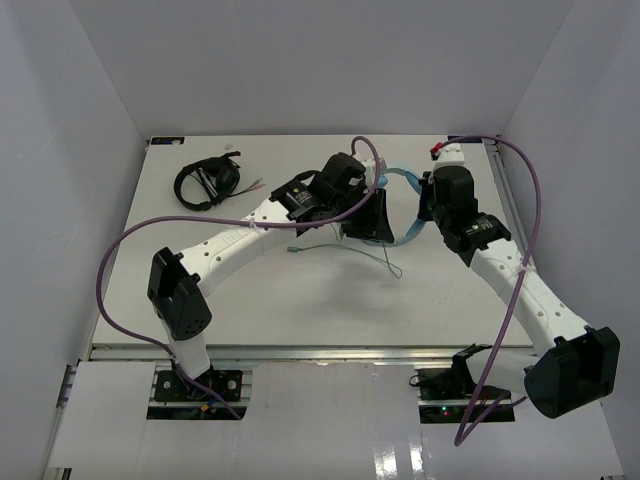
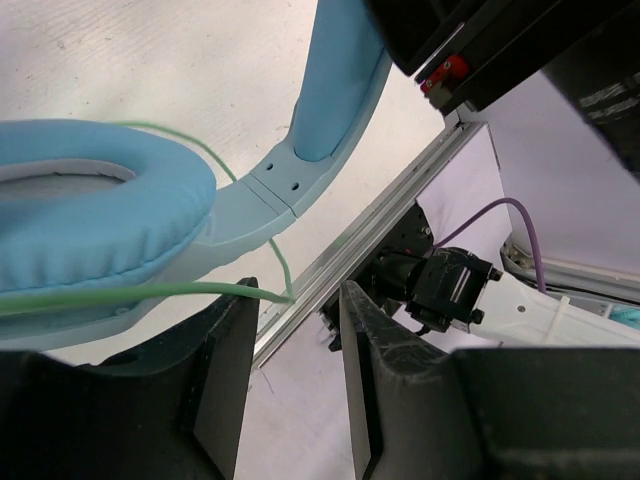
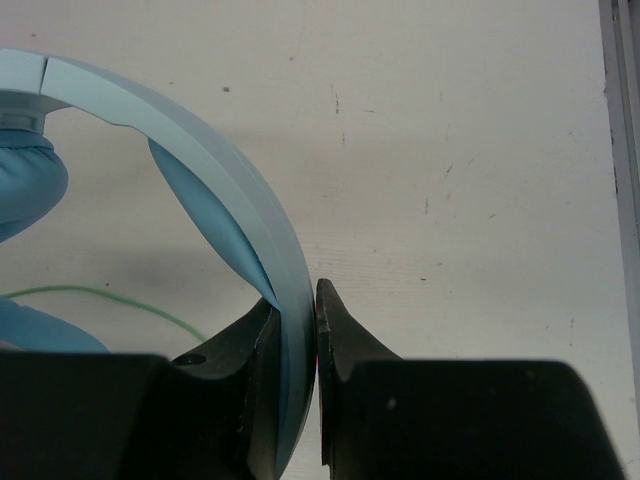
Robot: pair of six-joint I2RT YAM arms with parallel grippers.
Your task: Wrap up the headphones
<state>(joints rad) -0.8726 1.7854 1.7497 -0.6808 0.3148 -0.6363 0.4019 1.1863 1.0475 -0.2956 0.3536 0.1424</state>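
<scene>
Headphones, wrapping under way: right gripper clamped on headband, left gripper parted, cable loose beside it; next likely calls for grasping cable to wind.

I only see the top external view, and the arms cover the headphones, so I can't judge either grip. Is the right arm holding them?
Observer: Yes. The right gripper has its jaws shut on the headphones, across the headband.
Operator: And the left one?
Observer: The left gripper has its jaws apart, gripping nothing.
Operator: Where's the cable?
Observer: A bend of the green cable sits just above that gap, beside an ear cup.
</scene>
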